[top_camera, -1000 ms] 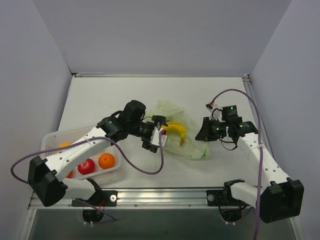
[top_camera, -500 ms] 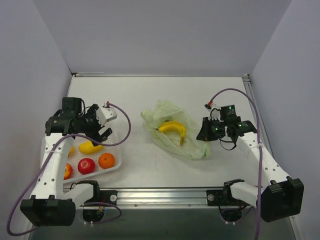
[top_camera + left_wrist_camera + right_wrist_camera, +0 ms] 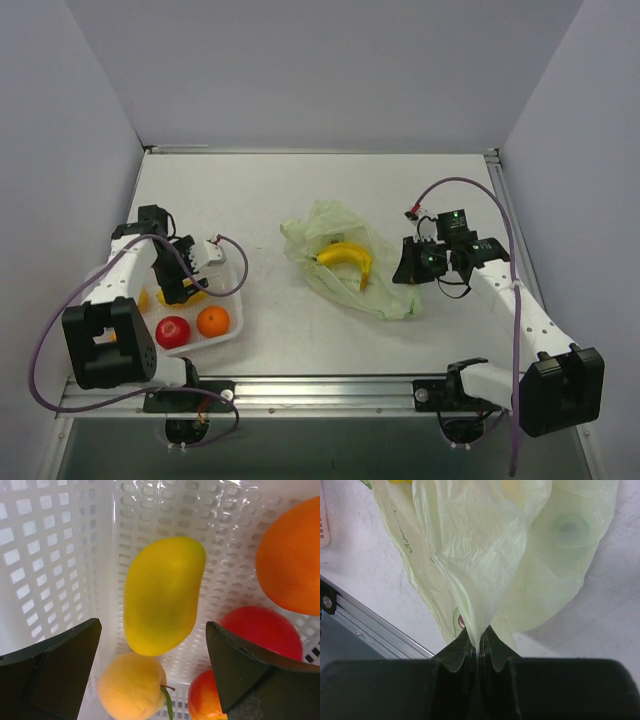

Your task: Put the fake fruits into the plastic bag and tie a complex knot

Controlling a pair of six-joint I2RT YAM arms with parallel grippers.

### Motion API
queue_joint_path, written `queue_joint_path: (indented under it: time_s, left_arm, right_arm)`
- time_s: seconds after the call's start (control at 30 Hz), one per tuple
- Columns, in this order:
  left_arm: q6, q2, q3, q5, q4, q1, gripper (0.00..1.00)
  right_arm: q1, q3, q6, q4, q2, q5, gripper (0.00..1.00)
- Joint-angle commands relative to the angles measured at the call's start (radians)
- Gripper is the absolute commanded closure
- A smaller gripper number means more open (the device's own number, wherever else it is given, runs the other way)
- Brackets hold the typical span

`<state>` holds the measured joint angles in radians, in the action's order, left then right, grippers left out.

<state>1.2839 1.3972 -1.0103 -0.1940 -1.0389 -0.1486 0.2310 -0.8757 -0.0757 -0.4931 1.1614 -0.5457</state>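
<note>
Hovering wide over the basket fruit

The pale surface [image 3: 300, 180], walled on three sides, lies open behind the plastic bag [image 3: 320, 220], mid-surface with a banana [image 3: 345, 257] inside. The right gripper [image 3: 479, 647] pinches its right edge. The left gripper [image 3: 152, 625], lower than before, gapes over the yellow mango [image 3: 162, 592] in the left-edge basket [image 3: 45, 540]

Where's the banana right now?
In the overhead view, the banana lies in the pale green bag mid-table, just left of the right gripper.

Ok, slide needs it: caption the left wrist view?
Open left gripper above yellow plastic mango in white perforated basket.
</note>
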Motion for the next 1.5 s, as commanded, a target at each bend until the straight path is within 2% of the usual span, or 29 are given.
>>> queue_joint_path:
  time_s: [0.0,0.13,0.2,0.23,0.27,0.4,0.47,0.5,0.57,0.67,0.7,0.77,0.83,0.87,1.0,1.1,1.27,1.43,1.47]
  left_arm:
    - [0.090,0.063,0.024,0.036,0.135,-0.003,0.03]
    - [0.118,0.105,0.067,0.031,0.163,-0.003,0.06]
    - [0.118,0.118,0.085,0.028,0.183,-0.002,0.14]
    - [0.118,0.121,0.096,0.028,0.185,-0.002,0.18]
    - [0.118,0.123,0.098,0.028,0.185,-0.002,0.28]
    - [0.121,0.056,0.076,0.005,0.153,-0.005,0.52]
    - [0.117,0.007,0.017,-0.054,0.117,-0.006,0.58]
    - [0.123,-0.042,-0.011,-0.082,0.055,-0.003,0.64]
    - [0.124,-0.095,-0.082,-0.195,-0.010,0.012,0.70]
    - [0.094,-0.182,-0.206,-0.338,-0.078,0.095,0.80]
    - [0.063,-0.216,-0.250,-0.363,-0.078,0.136,0.81]
    - [0.022,-0.240,-0.283,-0.425,-0.063,0.294,0.82]
    - [-0.075,-0.253,-0.304,-0.444,0.015,0.404,0.83]
    - [-0.108,-0.253,-0.306,-0.444,0.052,0.534,0.83]
    - [-0.219,-0.181,-0.313,-0.423,0.264,0.795,0.81]
    - [-0.198,-0.065,-0.335,-0.381,0.327,0.941,0.81]
    - [-0.183,0.126,-0.405,-0.358,0.422,1.011,0.85]
    - [-0.126,0.273,-0.396,-0.280,0.658,1.021,0.86]
    - [-0.112,0.289,-0.389,-0.221,0.700,1.020,0.86]
  right_arm:
    - [0.008,-0.040,0.025,-0.041,0.006,0.004,1.00]
    - [0.008,-0.045,0.034,-0.048,0.014,0.006,1.00]
    - [0.008,-0.048,0.036,-0.051,0.018,0.007,1.00]
    - [0.007,-0.048,0.037,-0.052,0.023,0.006,1.00]
    - [0.007,-0.049,0.039,-0.053,0.026,0.004,1.00]
    - [0.008,-0.051,0.040,-0.056,0.035,0.001,1.00]
    - [0.008,-0.051,0.040,-0.056,0.035,0.000,1.00]
    - [0.008,-0.051,0.039,-0.056,0.034,-0.002,1.00]
    - [0.008,-0.052,0.034,-0.056,0.034,-0.008,1.00]
    - [0.007,-0.057,0.028,-0.058,0.038,-0.017,1.00]
    - [0.007,-0.062,0.025,-0.056,0.038,-0.019,1.00]
    - [0.005,-0.068,0.019,-0.056,0.046,-0.026,1.00]
    - [0.005,-0.077,0.016,-0.056,0.050,-0.030,1.00]
    - [0.007,-0.080,0.011,-0.058,0.050,-0.031,1.00]
    - [0.005,-0.092,0.002,-0.058,0.050,-0.045,1.00]
    - [0.004,-0.097,-0.002,-0.059,0.038,-0.046,1.00]
    - [-0.009,-0.098,-0.010,-0.067,0.023,-0.071,1.00]
    - [-0.019,-0.092,-0.006,-0.076,0.003,-0.108,1.00]
    - [-0.024,-0.092,-0.001,-0.085,0.000,-0.123,1.00]
